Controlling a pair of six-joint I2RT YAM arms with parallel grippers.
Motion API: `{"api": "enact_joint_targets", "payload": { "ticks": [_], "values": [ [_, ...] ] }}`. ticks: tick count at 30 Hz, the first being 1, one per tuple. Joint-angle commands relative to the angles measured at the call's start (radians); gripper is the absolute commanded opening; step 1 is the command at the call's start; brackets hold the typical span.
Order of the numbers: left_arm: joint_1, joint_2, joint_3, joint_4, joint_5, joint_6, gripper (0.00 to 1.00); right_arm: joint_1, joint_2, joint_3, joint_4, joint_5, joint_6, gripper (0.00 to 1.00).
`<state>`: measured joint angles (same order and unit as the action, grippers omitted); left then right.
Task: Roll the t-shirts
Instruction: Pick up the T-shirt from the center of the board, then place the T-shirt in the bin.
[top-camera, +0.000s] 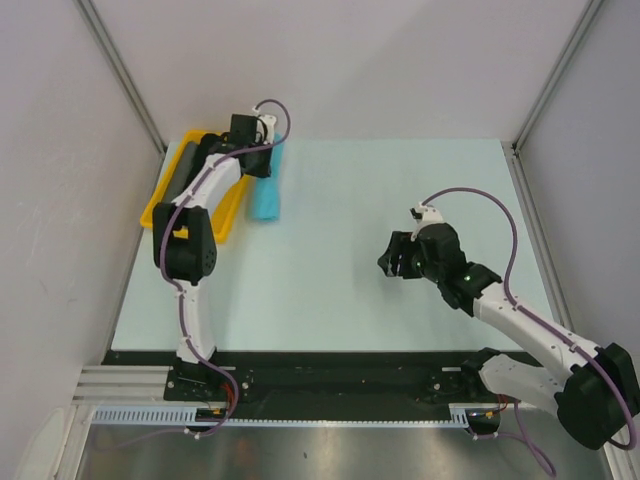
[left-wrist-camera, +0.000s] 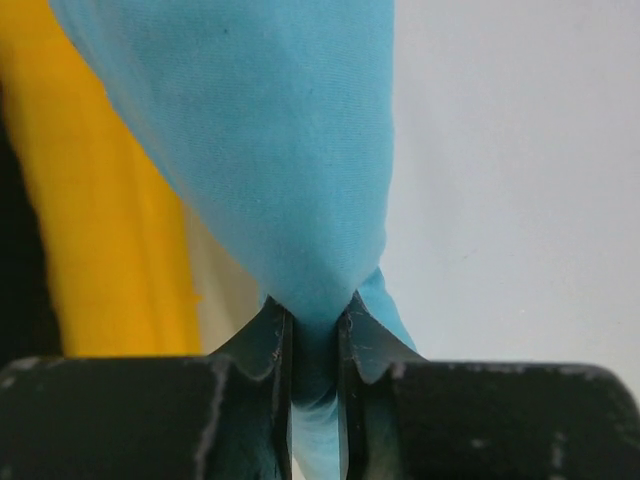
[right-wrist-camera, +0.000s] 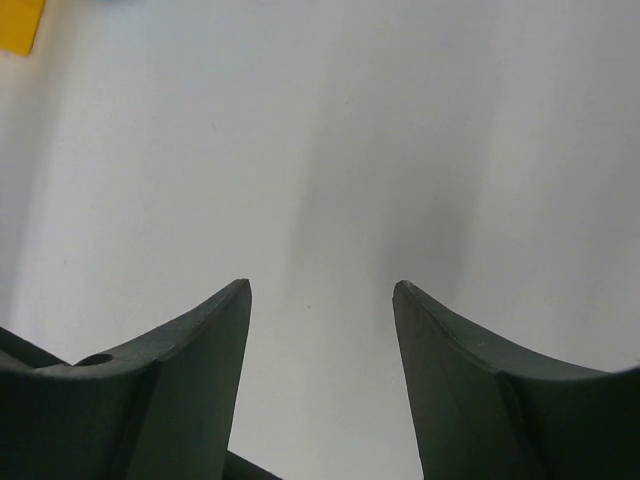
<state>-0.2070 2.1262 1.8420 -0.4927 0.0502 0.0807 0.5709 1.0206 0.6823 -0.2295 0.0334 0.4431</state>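
The turquoise t-shirt (top-camera: 266, 195) is a long narrow bundle at the far left of the table, beside the yellow bin (top-camera: 160, 205). My left gripper (top-camera: 266, 150) is shut on its middle. In the left wrist view the turquoise cloth (left-wrist-camera: 290, 150) is pinched between the two fingers of that gripper (left-wrist-camera: 315, 325) and spreads away from them. Dark cloth (top-camera: 185, 165) lies in the bin, mostly hidden by the left arm; I cannot tell a black roll from a grey one. My right gripper (top-camera: 398, 258) is open and empty over the table's right middle, as the right wrist view (right-wrist-camera: 320, 290) also shows.
The yellow bin's wall (left-wrist-camera: 110, 250) is just left of the held cloth. A corner of the bin (right-wrist-camera: 20, 25) shows far off in the right wrist view. Metal frame posts stand at the table's back corners (top-camera: 516, 148).
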Motion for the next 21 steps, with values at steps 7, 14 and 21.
{"api": "enact_joint_targets", "payload": {
  "ticks": [7, 14, 21],
  "values": [
    [0.132, 0.064, 0.261, -0.217, 0.16, 0.149, 0.0, -0.006, 0.099, 0.007, 0.087, -0.144, -0.018, 0.62],
    [0.233, 0.112, 0.293, -0.253, 0.256, 0.157, 0.01, -0.009, 0.163, 0.007, 0.131, -0.174, -0.024, 0.61],
    [0.297, 0.204, 0.353, -0.273, 0.309, 0.169, 0.04, -0.009, 0.226, 0.006, 0.183, -0.239, -0.006, 0.6]
  ]
}}
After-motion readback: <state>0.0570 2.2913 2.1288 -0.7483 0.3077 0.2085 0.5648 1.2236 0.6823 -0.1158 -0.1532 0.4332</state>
